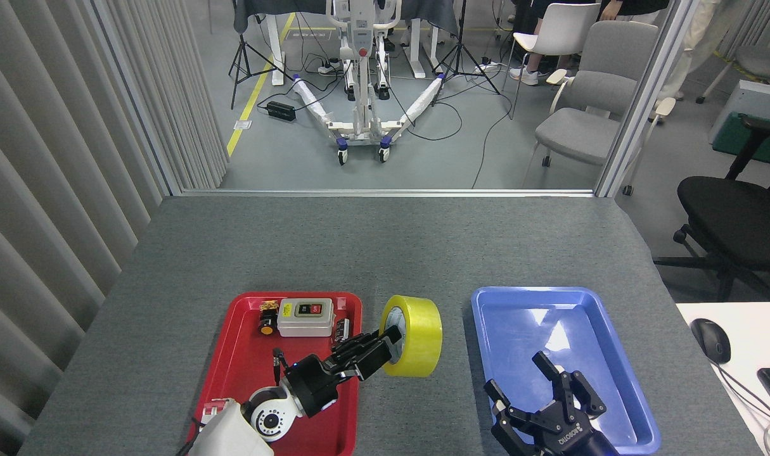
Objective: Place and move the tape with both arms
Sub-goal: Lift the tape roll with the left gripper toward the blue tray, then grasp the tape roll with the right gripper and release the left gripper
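Two arms over the table: left gripper [385, 349] clamps the tape [413, 335] between red tray [232, 342] and blue tray [613, 354]; right gripper [537, 392] spread wide.

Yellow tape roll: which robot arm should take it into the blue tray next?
The right. The left gripper holds the tape over the grey strip between the trays, while the right gripper hangs open, fingers spread, over the blue tray, beside the roll, likely ready to receive it.
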